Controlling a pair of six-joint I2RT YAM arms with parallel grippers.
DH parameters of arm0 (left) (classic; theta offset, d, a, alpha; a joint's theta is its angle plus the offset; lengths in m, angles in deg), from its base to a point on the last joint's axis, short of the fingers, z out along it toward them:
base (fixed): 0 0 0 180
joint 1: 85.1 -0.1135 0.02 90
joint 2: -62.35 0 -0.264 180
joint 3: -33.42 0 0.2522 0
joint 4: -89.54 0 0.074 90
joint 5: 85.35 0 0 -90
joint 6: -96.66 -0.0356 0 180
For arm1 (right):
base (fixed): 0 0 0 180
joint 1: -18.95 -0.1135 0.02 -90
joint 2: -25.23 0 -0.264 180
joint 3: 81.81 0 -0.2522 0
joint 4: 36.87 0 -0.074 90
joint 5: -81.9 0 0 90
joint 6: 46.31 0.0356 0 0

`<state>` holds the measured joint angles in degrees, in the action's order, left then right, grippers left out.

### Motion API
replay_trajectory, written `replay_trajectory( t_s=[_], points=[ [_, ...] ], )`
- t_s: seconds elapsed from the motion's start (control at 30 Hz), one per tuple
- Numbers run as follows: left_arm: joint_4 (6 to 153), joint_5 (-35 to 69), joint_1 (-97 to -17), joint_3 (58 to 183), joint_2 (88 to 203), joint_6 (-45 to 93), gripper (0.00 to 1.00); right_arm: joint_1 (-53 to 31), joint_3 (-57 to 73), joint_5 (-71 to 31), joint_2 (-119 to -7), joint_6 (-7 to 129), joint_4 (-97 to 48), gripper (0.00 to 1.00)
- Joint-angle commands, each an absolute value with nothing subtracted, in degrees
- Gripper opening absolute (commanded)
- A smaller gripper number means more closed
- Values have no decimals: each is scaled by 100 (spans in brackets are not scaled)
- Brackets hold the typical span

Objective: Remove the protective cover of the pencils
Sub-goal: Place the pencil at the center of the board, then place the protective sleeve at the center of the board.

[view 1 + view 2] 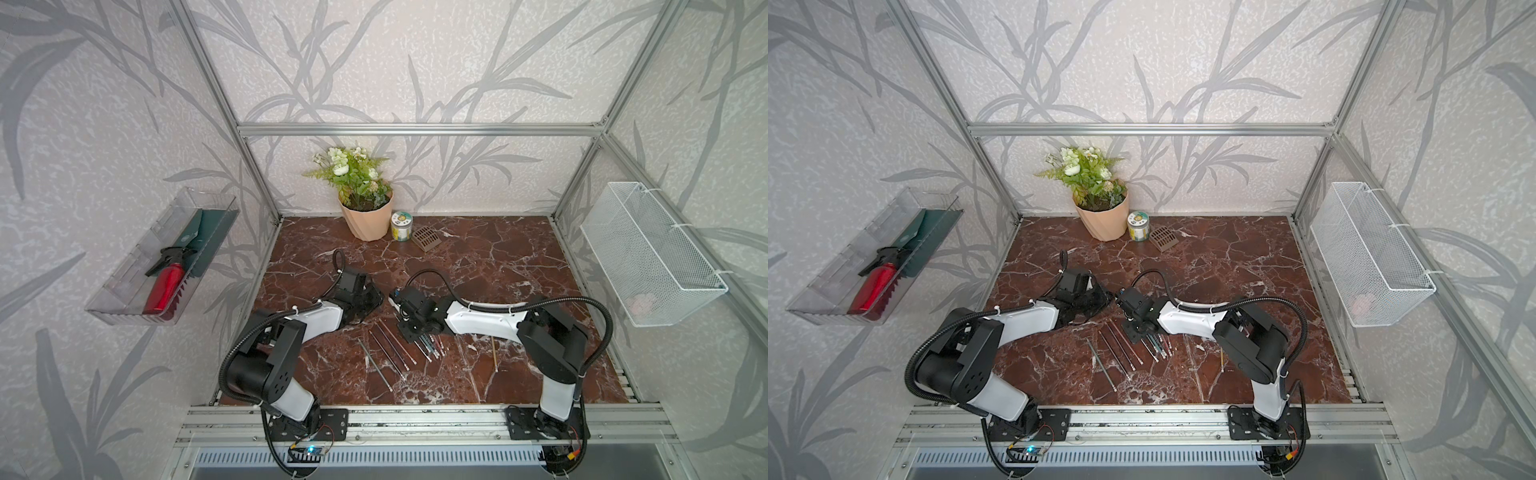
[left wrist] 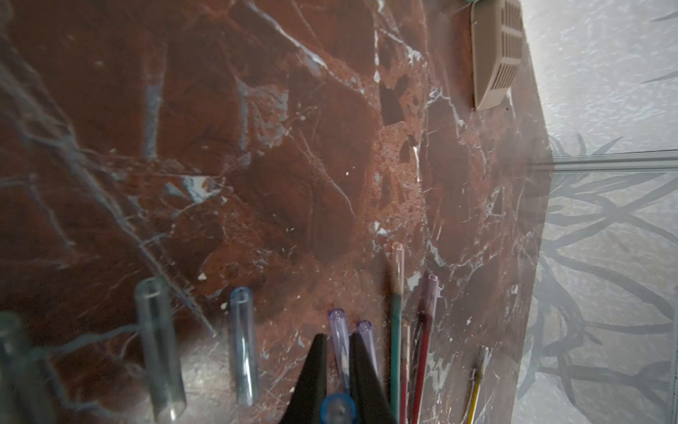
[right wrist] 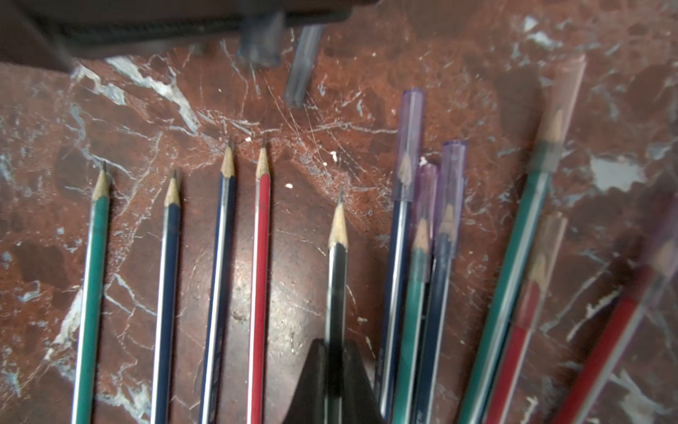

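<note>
In the left wrist view my left gripper (image 2: pixel 337 339) is shut on a blue translucent protective cover (image 2: pixel 337 407), seen end-on between the black fingers. The right wrist view shows that same cap (image 3: pixel 261 40) hanging over the table. My right gripper (image 3: pixel 335 347) is shut on a dark pencil (image 3: pixel 337 257) whose tip is bare. Beside it lie several uncapped pencils (image 3: pixel 167 275). On its other side several pencils still wear purple caps (image 3: pixel 409 143). Loose caps (image 2: pixel 242 345) lie on the marble. In both top views the pencils (image 1: pixel 388 351) fan out between the two arms.
A potted plant (image 1: pixel 368 220), a small jar (image 1: pixel 402 225) and a brown slotted cover (image 1: pixel 426 239) stand at the back. A lone yellow pencil (image 1: pixel 494 353) lies under the right arm. A clear tray (image 1: pixel 124 286) and a wire basket (image 1: pixel 652 253) hang on the side walls.
</note>
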<state>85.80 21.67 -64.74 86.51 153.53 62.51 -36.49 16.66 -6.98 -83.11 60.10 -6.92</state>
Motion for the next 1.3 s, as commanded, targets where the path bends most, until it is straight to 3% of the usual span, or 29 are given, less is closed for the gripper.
replay_trajectory(
  t_s=[0.0,0.4,0.8,1.0,1.27],
  points=[
    [8326,2159,-6420,8879,15477,6127,0,-3660,1492,-756,-8453,5982,-542,0],
    [7736,1960,-6358,9344,15900,5989,0,-3660,1292,-1062,-8751,6109,-580,0],
    [7333,1755,-6339,9567,16103,5948,0,-3669,1201,-1346,-8767,6215,-660,15],
    [7229,1711,-6331,9606,16113,5931,6,-3669,1257,-1269,-8573,6226,-658,25],
    [7173,1709,-6331,9620,16080,5915,13,-3660,1479,-873,-8234,6206,-676,27]
  ],
)
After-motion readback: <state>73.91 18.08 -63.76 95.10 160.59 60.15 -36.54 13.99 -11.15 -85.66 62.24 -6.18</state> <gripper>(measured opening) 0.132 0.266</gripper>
